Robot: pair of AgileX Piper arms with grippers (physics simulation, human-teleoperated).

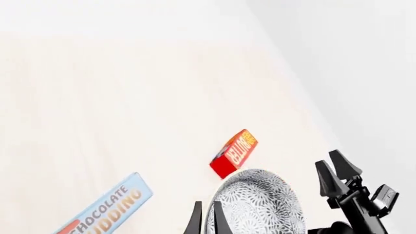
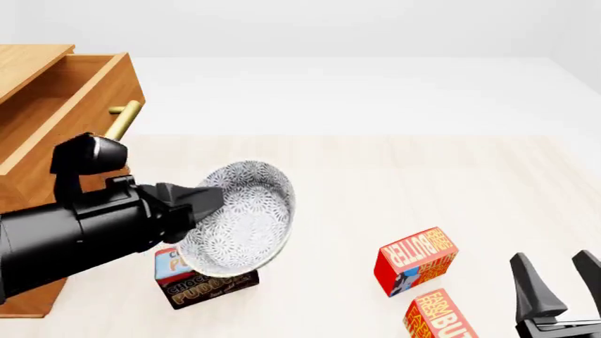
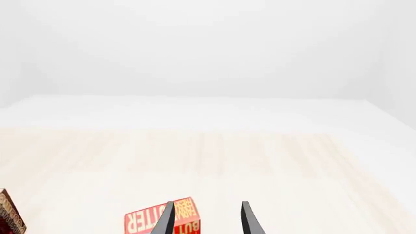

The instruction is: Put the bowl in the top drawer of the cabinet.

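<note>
The bowl (image 2: pixel 242 224), white with a fine grey lace pattern, hangs tilted above the table with my left gripper (image 2: pixel 208 200) shut on its rim. The left wrist view shows the bowl (image 1: pixel 260 204) just past that gripper (image 1: pixel 206 217). At the far left stands the wooden cabinet (image 2: pixel 27 62). Its top drawer (image 2: pixel 92 111) is pulled out and open, with the brass handle (image 2: pixel 123 119) facing the bowl. My right gripper (image 2: pixel 559 280) stands open and empty at the near right; it also shows as the right gripper (image 3: pixel 206 217) and in the left wrist view (image 1: pixel 338 171).
A chocolate pudding box (image 2: pixel 202 282) lies on the table under the bowl, seen too as the pudding box (image 1: pixel 107 207). Two red butter boxes (image 2: pixel 415 260) (image 2: pixel 437 317) lie near my right gripper; one butter box (image 3: pixel 148 222) sits by its fingers, and one (image 1: pixel 234 152) beyond the bowl.
</note>
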